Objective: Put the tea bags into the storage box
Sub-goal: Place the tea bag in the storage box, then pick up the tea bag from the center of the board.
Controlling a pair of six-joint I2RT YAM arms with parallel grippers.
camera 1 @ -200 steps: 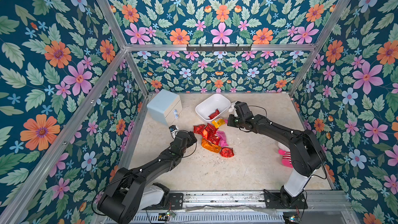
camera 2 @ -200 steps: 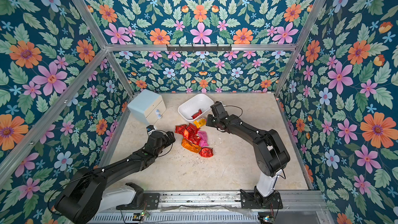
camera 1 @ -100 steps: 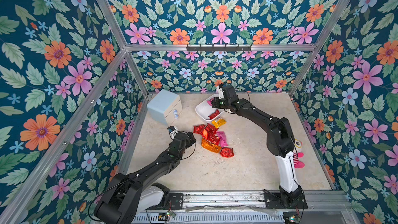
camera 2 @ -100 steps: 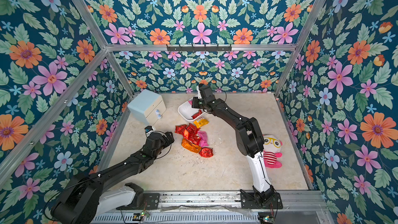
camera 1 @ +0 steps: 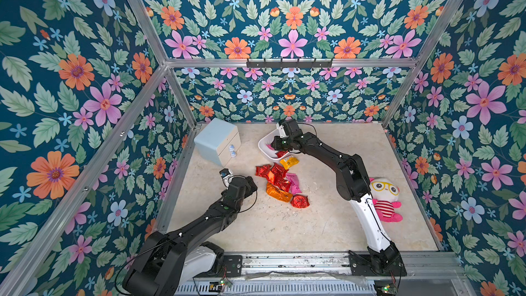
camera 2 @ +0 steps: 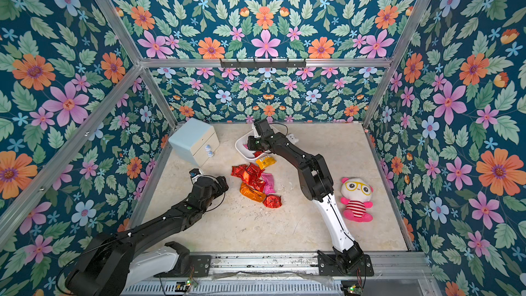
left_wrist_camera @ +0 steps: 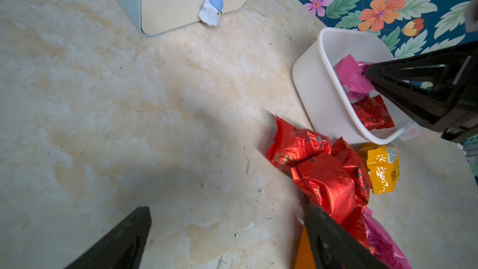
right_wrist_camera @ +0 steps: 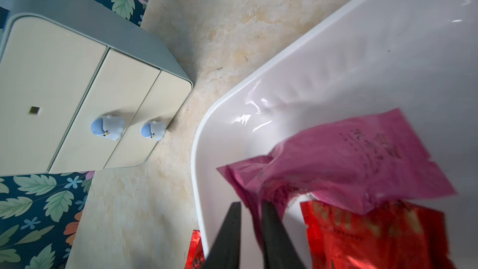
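Right gripper (right_wrist_camera: 251, 203) jaws barely apart around pink tea bag (right_wrist_camera: 349, 156) in storage box (right_wrist_camera: 336, 60), which could snag on withdrawal; left gripper (left_wrist_camera: 227, 208) jaws wide apart.

- A white plastic storage box (camera 1: 262, 149) with rounded corners and low walls stands upright, its open top up, towards the back of the scene in both top views (camera 2: 239, 149).
- Two tea bags lie inside it. A creased pink foil packet (right_wrist_camera: 349, 161) (blurred in the right wrist view) rests tilted, partly over a shiny red foil packet (right_wrist_camera: 375, 234).
- A yellow packet (camera 1: 289, 162) lies flat outside the box, just beside its near wall.
- Crinkled red packets (camera 1: 270, 173) overlap in a heap near the yellow one; their number is hard to count.
- A second pink packet (camera 1: 294, 182) lies against that heap, with an orange packet (camera 1: 277, 193) just nearer and a lone red packet (camera 1: 299, 201) at the near end.
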